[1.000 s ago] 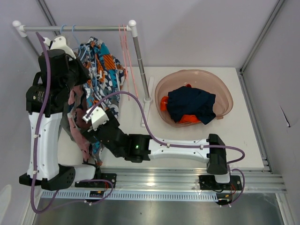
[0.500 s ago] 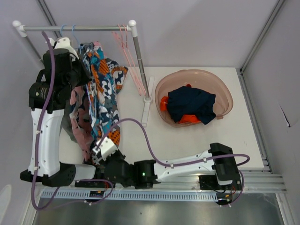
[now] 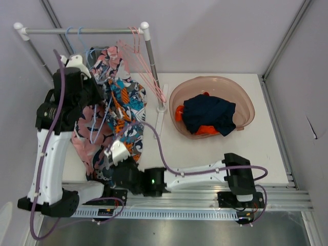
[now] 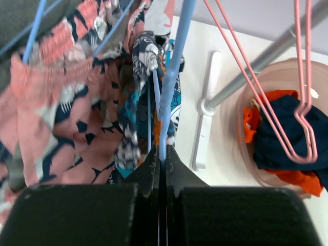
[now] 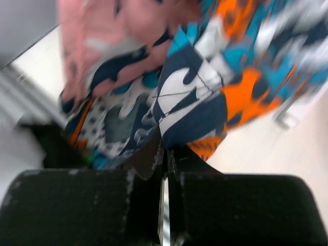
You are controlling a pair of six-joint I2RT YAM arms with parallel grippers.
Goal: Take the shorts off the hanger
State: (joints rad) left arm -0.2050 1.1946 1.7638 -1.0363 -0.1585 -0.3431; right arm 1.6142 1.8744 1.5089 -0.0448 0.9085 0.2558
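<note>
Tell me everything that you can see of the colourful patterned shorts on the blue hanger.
The shorts are thin, soft-looking fabric printed in orange, teal, navy and white. They hang crumpled on a light blue wire hanger below the rail, beside a pink patterned garment. Their lower part is pinched in the right end effector, which is shut on it. The left end effector is shut on the hanger.

tabletop (image 3: pixel 266 154): white, flat | right half: pink basin (image 3: pixel 212 78), upright, clothes inside | centre: white rack foot (image 3: pixel 158 128), long strip running near to far, post rising from about its middle | foot just left of basin, not touching
</note>
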